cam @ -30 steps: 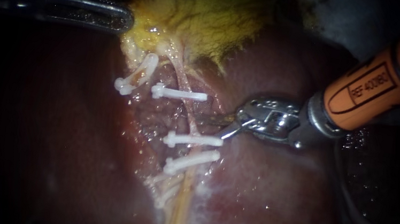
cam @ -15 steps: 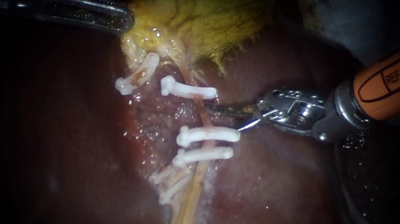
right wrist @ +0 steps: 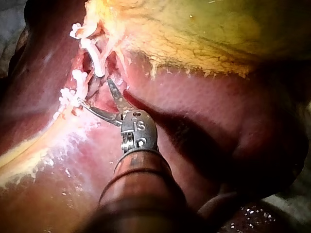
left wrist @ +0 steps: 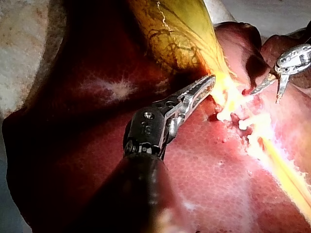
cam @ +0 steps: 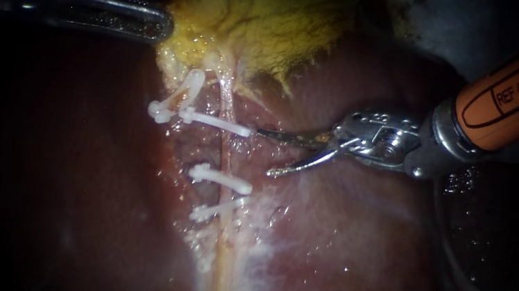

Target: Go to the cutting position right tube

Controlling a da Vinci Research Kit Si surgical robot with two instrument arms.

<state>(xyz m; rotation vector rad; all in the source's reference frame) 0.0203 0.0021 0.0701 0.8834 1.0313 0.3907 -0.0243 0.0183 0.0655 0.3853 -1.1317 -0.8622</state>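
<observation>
1. Gaping apart, the jaws of the right instrument (cam: pixel 264 151) grip nothing; the two thin blades point in from the endoscope view's right.
2. The right tube (cam: pixel 223 150) runs down from the yellow gallbladder (cam: pixel 259 19) across the liver (cam: pixel 340 250).
3. An upper clip (cam: pixel 218 122) and two lower clips (cam: pixel 220 178) cross this tube.
4. The bare stretch of tube between them lies just beside the open blades, apart from them.
5. The upper blade's tip almost meets the upper clip's end.
6. A fourth clip (cam: pixel 176 98) slants further left.
7. The left instrument (left wrist: pixel 206 83) has its jaws closed on the gallbladder's edge.
</observation>
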